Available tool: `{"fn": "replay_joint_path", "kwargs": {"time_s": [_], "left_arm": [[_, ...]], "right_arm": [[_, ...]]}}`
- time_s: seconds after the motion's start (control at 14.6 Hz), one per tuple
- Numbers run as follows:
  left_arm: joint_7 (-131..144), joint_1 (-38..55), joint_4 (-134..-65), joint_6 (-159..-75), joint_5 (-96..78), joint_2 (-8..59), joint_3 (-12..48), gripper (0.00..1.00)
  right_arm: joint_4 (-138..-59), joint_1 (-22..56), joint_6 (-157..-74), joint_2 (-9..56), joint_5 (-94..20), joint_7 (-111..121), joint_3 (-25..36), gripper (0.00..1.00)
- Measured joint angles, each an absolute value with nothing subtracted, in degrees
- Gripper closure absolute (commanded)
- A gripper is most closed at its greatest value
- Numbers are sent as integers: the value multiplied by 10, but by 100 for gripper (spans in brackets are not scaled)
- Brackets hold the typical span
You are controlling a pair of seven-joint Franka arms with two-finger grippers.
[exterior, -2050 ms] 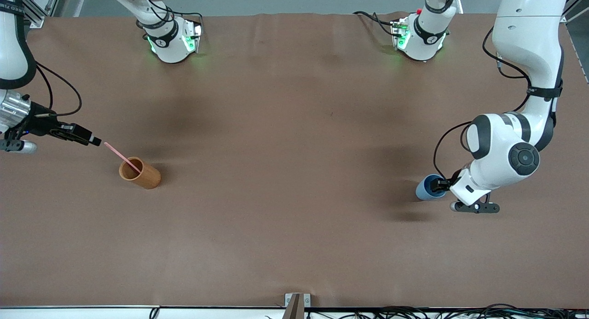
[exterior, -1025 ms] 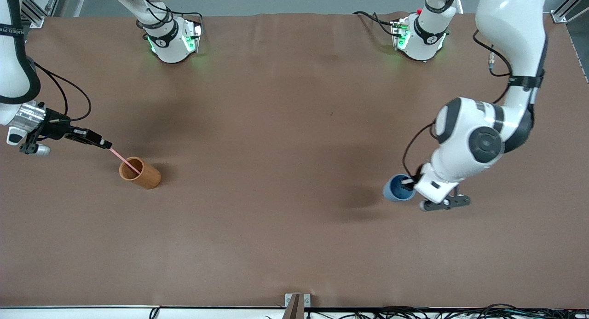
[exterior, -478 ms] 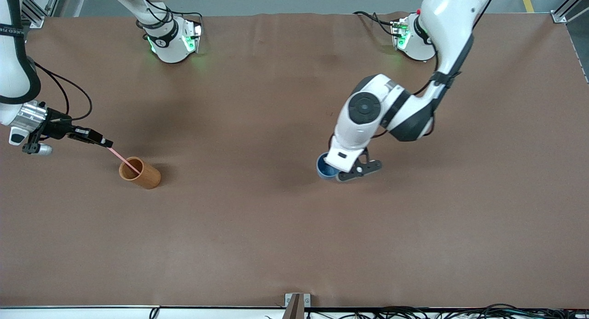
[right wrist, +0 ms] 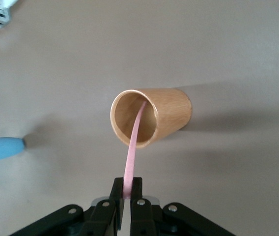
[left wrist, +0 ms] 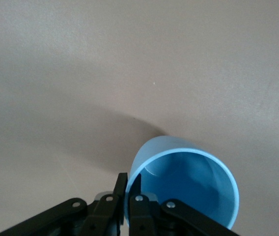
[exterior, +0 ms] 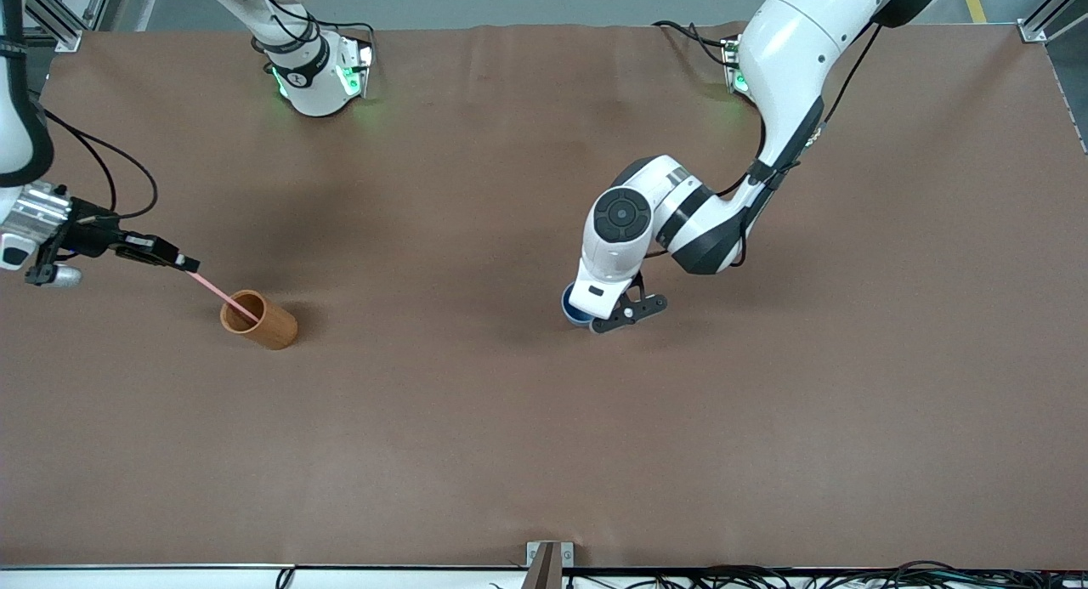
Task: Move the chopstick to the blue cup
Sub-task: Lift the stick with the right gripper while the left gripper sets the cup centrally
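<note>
So this is the pickup stage. The right gripper (right wrist: 127, 197) has its fingers pinched together on the top end of the chopstick (right wrist: 132, 157), whose lower end sits inside the wooden cup (exterior: 259, 319), slanting down and away from the fingertips into the cup's mouth. That cup stands on the table (exterior: 510, 444) at the right arm's end, just below and in front of the pincer.

Meanwhile the left gripper (left wrist: 128, 192) is clamped on the rim of the blue cup (left wrist: 183, 189), one finger inside the wall and one outside. In the front view the cup is mostly tucked under that arm's wrist, around mid-table, well apart from the wooden cup.

Next move, probably: the right arm has to draw the stick out along its own slant so it doesn't tip the wooden cup, then carry it over to the blue cup's mouth. The left arm needs to let go of that cup, leaving it standing with the opening facing up.
</note>
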State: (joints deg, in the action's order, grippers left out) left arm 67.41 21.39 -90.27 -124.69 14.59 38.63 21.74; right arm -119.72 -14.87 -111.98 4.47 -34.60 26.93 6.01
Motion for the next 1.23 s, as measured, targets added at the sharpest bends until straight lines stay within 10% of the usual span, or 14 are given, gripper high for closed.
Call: {"fn": "replay_joint_path", "kwargs": {"time_s": [0.41, 0.82, 1.23], "left_arm": [[690, 223, -889, -1247, 148, 397, 218, 88], [698, 222, -880, -1249, 150, 401, 217, 0], [529, 160, -853, -1115, 126, 283, 204, 0]], "right_arm": [[-1054, -162, -963, 35, -242, 186, 55, 97], [-931, -17, -910, 33, -147, -48, 41, 97], [-860, 175, -907, 45, -98, -319, 37, 99]]}}
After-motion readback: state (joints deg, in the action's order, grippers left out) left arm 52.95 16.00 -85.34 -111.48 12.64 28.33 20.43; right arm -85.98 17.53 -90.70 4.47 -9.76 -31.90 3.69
